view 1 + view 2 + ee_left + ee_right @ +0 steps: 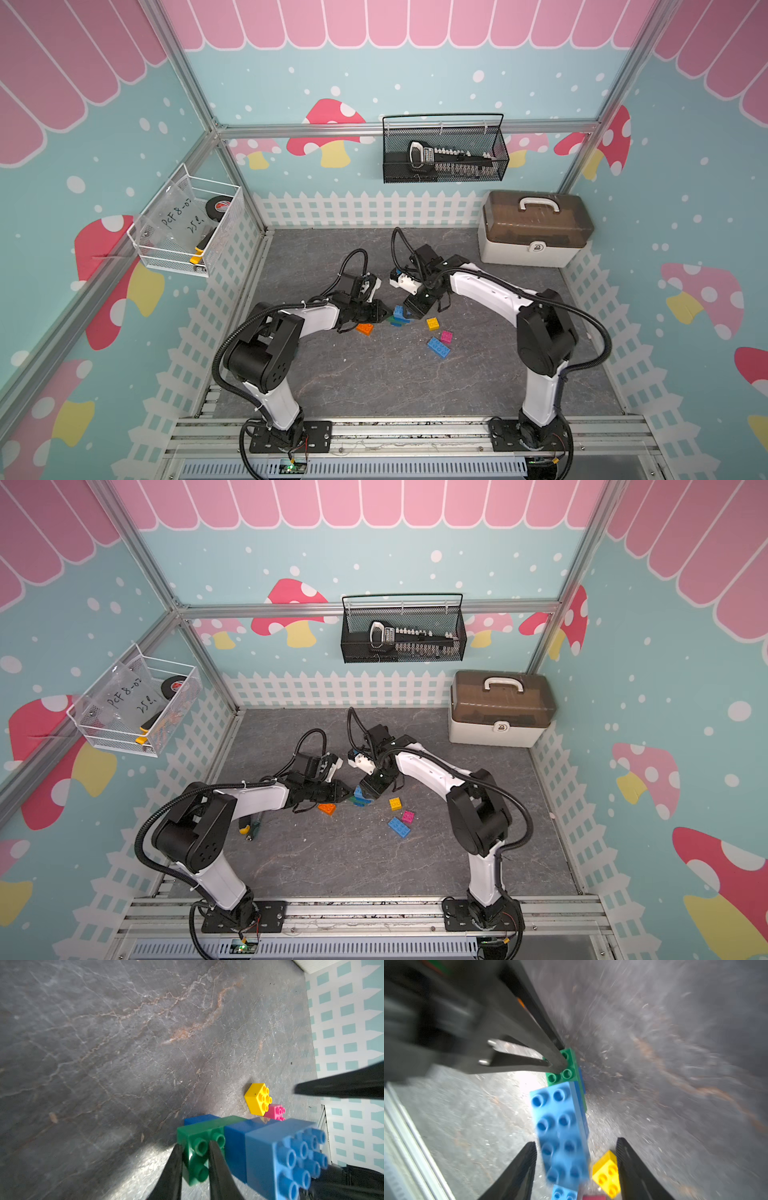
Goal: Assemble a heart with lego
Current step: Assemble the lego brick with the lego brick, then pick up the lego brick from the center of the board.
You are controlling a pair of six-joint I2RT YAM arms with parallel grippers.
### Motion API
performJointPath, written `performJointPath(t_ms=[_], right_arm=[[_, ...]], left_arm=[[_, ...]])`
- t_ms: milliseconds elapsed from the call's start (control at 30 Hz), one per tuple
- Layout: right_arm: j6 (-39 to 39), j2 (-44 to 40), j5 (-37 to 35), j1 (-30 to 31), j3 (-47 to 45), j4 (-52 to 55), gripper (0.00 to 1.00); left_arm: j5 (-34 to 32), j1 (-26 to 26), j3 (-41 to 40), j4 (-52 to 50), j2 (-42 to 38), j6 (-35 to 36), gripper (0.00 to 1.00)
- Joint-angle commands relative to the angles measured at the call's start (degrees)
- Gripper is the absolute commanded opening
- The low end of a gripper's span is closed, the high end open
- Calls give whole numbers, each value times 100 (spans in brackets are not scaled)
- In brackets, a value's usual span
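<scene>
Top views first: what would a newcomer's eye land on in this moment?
Mid-table, the part-built heart stands out bright against the grey table. In the wrist views the left gripper is shut on its green brick, while the right gripper stands open astride the long light blue brick. A loose orange brick, yellow brick and pink brick lie nearby.
</scene>
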State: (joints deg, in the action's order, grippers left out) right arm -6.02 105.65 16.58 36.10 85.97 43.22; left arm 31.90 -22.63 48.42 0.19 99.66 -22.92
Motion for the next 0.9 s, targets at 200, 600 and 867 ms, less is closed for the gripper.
performJointPath(t_ms=[200, 600, 867], right_arm=[[1233, -1868, -938, -274, -1669, -896, 71], [1944, -1050, -1200, -310, -2250, -1324, 69], [2008, -534, -1308, -275, -2023, -1230, 62]], left_arm=[[-140, -13, -17, -221, -29, 104, 23], [-140, -31, -61, -186, -130, 85, 24], [-149, -44, -44, -203, -129, 93, 24]])
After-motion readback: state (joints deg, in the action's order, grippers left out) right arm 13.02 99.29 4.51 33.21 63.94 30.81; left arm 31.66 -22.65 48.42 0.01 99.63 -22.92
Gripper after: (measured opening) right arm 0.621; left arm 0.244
